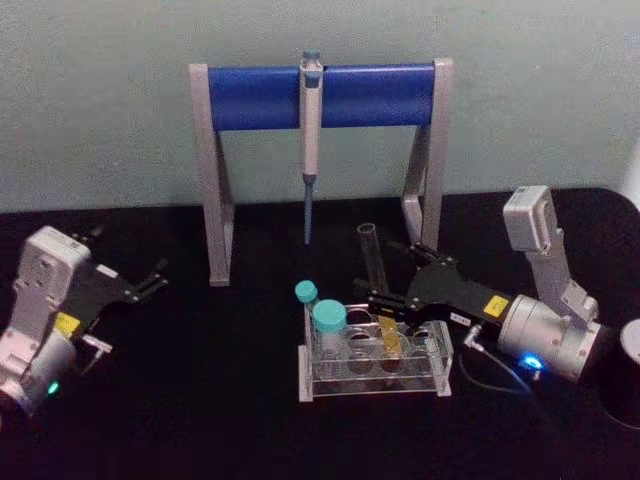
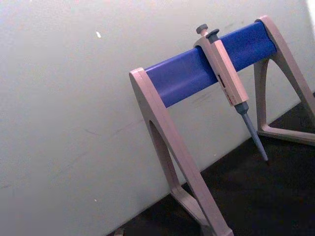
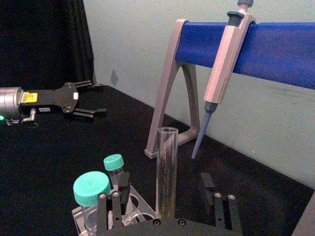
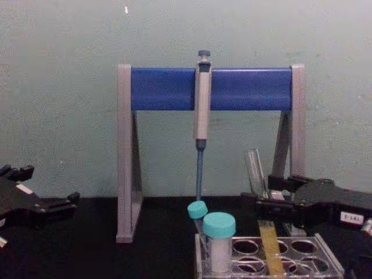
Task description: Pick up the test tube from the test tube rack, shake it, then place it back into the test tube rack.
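Observation:
The test tube (image 1: 372, 250) stands leaning in the test tube rack (image 1: 375, 390), a clear plastic block at the table's front centre. The tube is open-topped, with yellow-orange liquid low down (image 4: 269, 244). My right gripper (image 1: 383, 272) reaches in from the right and is open, one finger on each side of the tube above the rack. In the right wrist view the tube (image 3: 167, 152) rises between the spread fingers (image 3: 110, 206), apart from both. My left gripper (image 1: 158, 277) is open at the table's left, far from the rack, and holds nothing.
Two teal-capped tubes (image 1: 329, 318) stand in the rack's left holes. Behind the rack is a grey-and-blue pipette stand (image 1: 320, 95) with a pipette (image 1: 310, 150) hanging from its bar. Black tabletop lies between the left gripper and the rack.

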You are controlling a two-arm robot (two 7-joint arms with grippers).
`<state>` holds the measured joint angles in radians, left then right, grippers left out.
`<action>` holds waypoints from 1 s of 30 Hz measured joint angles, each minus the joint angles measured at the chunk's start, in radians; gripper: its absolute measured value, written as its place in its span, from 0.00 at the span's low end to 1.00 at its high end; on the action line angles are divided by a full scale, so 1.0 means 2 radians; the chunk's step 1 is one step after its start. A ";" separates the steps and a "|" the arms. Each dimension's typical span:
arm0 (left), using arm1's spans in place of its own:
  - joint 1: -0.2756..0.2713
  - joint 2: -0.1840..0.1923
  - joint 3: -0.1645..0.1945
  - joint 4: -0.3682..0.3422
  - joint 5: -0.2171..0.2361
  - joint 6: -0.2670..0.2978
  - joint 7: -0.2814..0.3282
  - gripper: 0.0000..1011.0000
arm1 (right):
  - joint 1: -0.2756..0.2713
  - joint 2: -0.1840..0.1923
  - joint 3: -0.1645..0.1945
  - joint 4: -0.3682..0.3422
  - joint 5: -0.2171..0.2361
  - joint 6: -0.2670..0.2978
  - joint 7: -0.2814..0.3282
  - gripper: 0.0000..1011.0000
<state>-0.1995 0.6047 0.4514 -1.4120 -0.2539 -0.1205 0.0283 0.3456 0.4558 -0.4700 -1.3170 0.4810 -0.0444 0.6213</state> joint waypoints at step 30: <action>0.000 0.000 0.000 0.000 0.000 0.000 0.000 0.99 | -0.040 -0.004 0.047 -0.076 0.001 -0.047 -0.057 0.99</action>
<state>-0.1995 0.6047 0.4514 -1.4120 -0.2539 -0.1205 0.0283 0.2648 0.4487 -0.3750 -1.4685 0.4832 -0.1391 0.5064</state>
